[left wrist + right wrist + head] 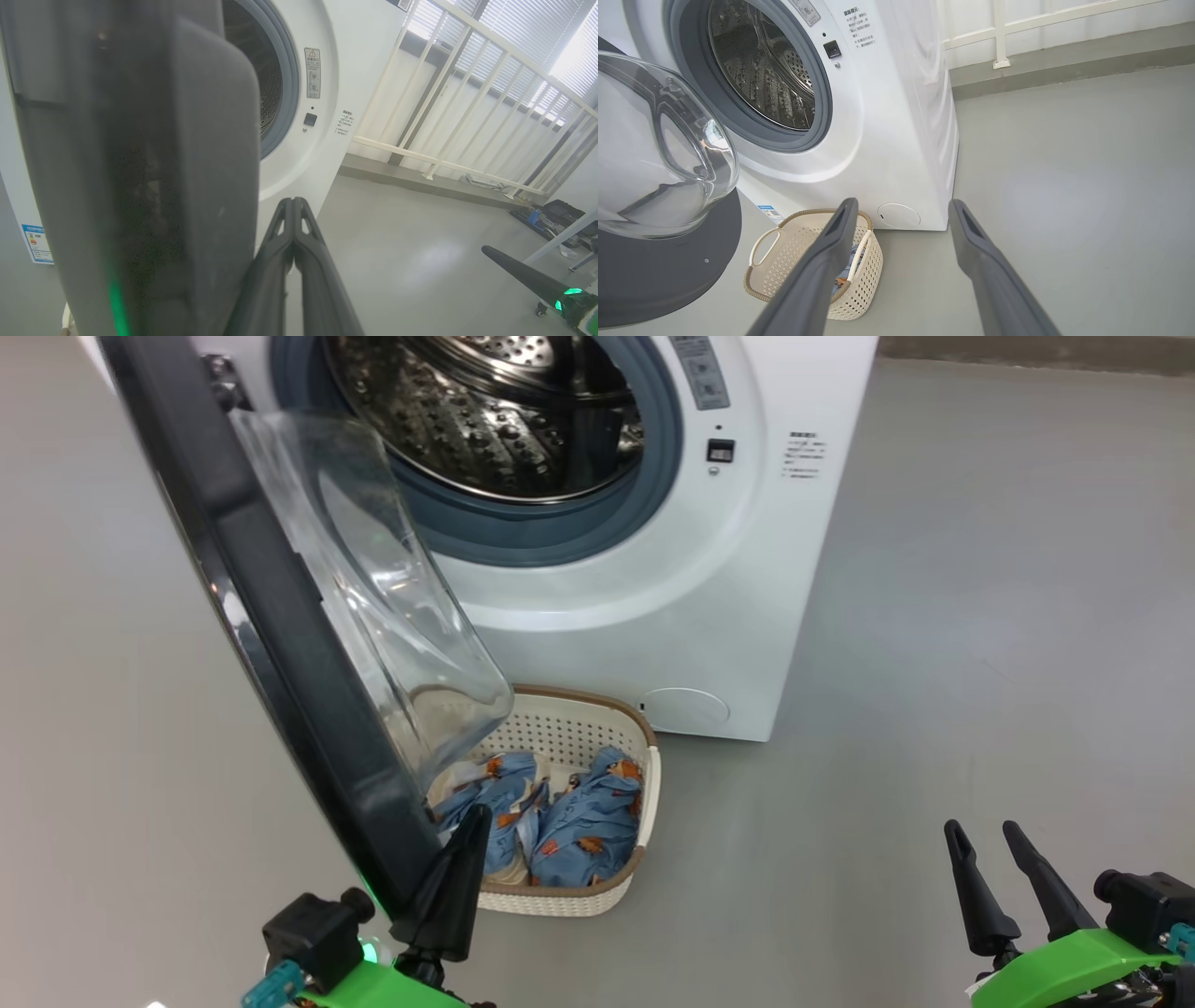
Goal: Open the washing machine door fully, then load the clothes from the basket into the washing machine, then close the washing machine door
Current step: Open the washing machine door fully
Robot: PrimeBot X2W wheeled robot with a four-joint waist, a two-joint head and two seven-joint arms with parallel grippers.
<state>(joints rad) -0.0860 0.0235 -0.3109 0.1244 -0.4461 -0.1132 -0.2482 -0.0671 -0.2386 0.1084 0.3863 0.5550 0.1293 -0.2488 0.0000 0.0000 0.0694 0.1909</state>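
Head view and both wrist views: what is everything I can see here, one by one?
washing machine: one, white, centre, steel drum showing
washing machine door: one, black with clear glass, open at left
basket: one, cream, brown rim, on floor before machine
clothes: two, blue with orange bears, in basket
railing: one, white, beyond the machine
left hand: one, dark fingers shut, by door's lower edge
right hand: one, dark fingers open, empty, lower right
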